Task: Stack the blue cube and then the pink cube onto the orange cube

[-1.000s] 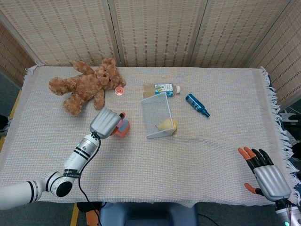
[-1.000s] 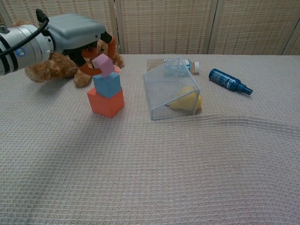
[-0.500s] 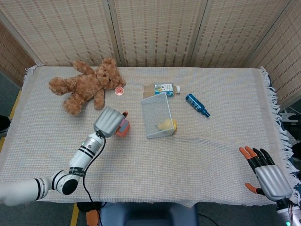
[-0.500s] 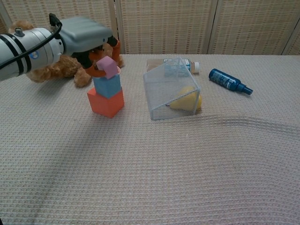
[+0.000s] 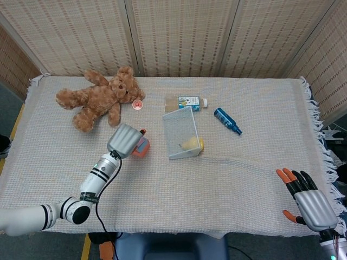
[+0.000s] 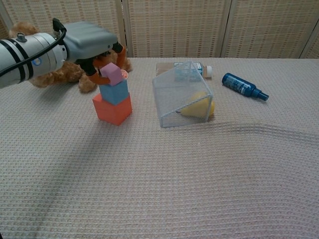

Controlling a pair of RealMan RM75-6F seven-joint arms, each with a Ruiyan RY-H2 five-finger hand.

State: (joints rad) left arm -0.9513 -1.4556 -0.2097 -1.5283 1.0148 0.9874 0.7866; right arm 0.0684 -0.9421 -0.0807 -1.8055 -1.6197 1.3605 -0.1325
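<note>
While the left hand point(image 6: 89, 42) pinches it, the pink cube point(image 6: 112, 73) sits tilted atop the blue cube point(image 6: 114, 91).

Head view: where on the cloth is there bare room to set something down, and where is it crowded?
Bare: the wide near strip between the left arm and the right hand, and the right side below the blue bottle. Crowded: the far-left middle, where teddy bear, cube stack, clear container and the left hand cluster.

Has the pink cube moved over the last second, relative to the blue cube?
Yes. The pink cube, held by the left hand, has come down and slightly right, now sitting tilted right above the blue cube, which stayed put.
</note>
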